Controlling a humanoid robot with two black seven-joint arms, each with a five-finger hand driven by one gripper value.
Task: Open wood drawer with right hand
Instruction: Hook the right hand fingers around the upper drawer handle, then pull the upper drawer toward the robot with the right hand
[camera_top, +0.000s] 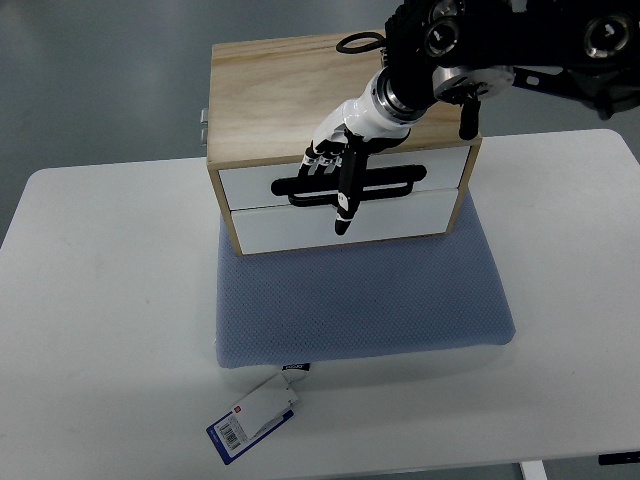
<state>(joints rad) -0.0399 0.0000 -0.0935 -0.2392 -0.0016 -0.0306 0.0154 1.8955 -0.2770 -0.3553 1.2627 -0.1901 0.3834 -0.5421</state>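
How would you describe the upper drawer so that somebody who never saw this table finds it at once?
On the white table lies a blue-grey mat, and a light wooden box stands on its far edge. The box front has two white drawers; the upper drawer carries the long black slot handle, where the right hand rests.

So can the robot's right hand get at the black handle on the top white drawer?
Probably yes: the right hand already sits at the black slot handle of the upper white drawer front; nothing blocks it.
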